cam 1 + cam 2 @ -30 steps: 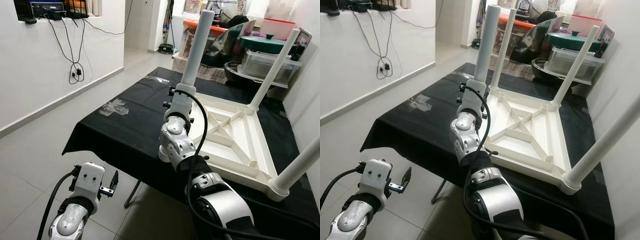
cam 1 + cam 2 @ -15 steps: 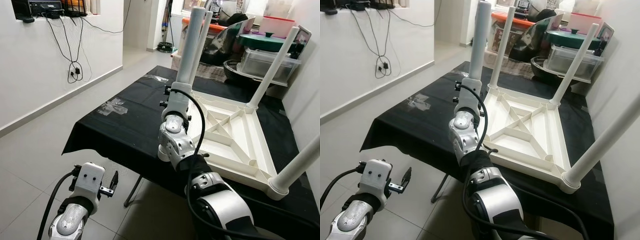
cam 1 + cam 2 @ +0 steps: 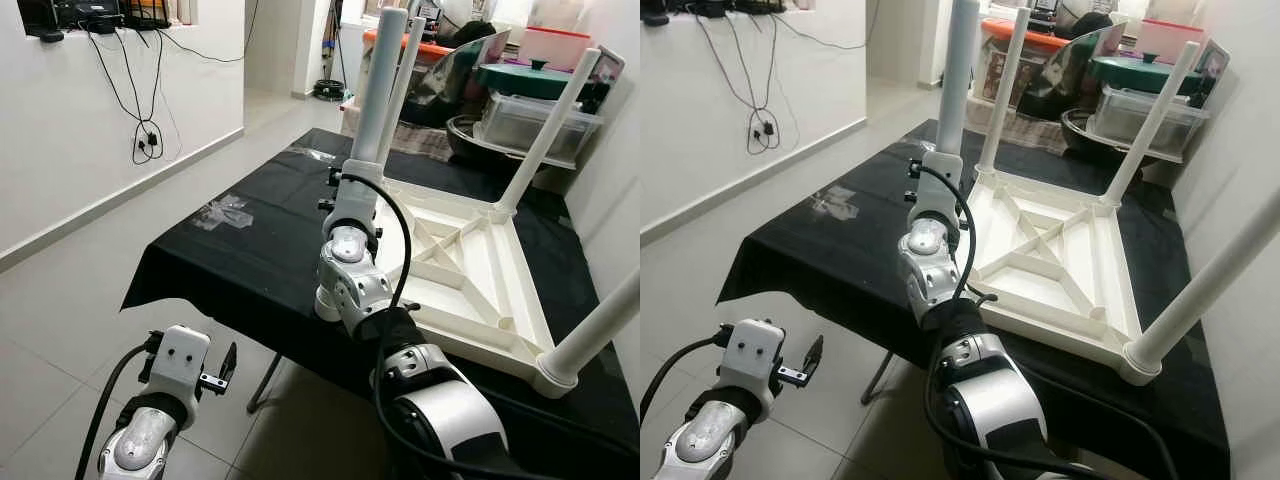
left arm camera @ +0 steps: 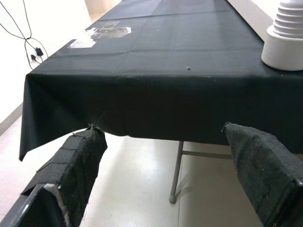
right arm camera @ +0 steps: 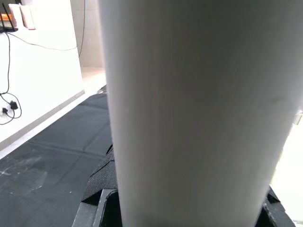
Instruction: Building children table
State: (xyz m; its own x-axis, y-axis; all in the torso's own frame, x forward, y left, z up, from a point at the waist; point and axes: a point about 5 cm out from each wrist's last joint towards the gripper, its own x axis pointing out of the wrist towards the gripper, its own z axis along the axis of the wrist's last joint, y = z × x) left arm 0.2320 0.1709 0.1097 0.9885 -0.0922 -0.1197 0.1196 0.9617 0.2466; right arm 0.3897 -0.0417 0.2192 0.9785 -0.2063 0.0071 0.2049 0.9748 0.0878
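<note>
The right gripper (image 3: 362, 178) grips a white table leg (image 3: 376, 95), still upright, at the corner of the upturned child's tabletop (image 3: 470, 275) on the black-clothed table (image 3: 240, 250). The left gripper (image 4: 170, 189) hangs below, fingers (image 4: 71, 175) spread, holding nothing.

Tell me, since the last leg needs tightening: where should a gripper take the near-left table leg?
Low on the round leg, just above its socket, coming from the robot's side with fingers on either side. The right gripper already sits there; the leg stands upright and the upturned table top blocks the far side.
</note>
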